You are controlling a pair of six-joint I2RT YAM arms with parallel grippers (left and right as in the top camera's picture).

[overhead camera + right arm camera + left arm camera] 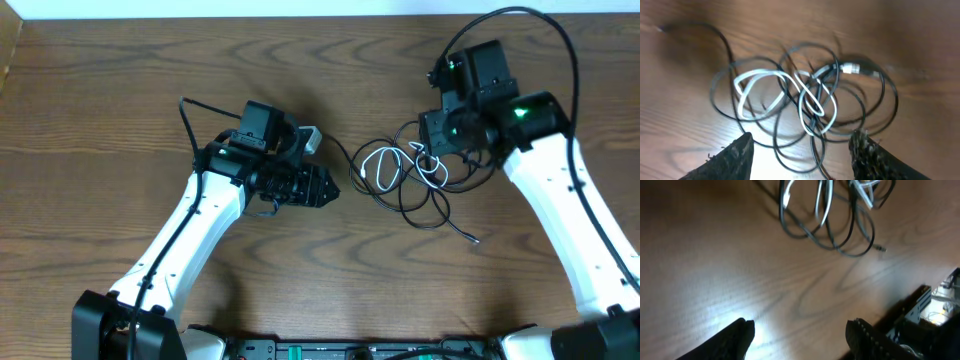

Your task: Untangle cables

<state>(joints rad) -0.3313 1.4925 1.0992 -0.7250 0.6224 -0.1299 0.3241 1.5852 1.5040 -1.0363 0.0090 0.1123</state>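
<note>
The cables [415, 172] lie in one tangled heap right of the table's middle, black loops wound around a white cable [378, 165]. My right gripper [801, 145] hangs open directly over the heap. Black loops [805, 150] lie in the gap between its fingers, and neither pad presses on them. In the right wrist view the white cable [765, 82] crosses the black ones, next to a silver plug [852, 67]. My left gripper [325, 188] is open and empty, just left of the heap. In the left wrist view its fingers [737, 335] frame bare wood, with the cables [840, 230] farther ahead.
One black cable end [470, 238] trails toward the front right, and another strand [340, 150] runs left toward the left arm. The robot's base rail [350, 348] lines the front edge of the table. Dark hardware [925, 315] shows at the lower right of the left wrist view.
</note>
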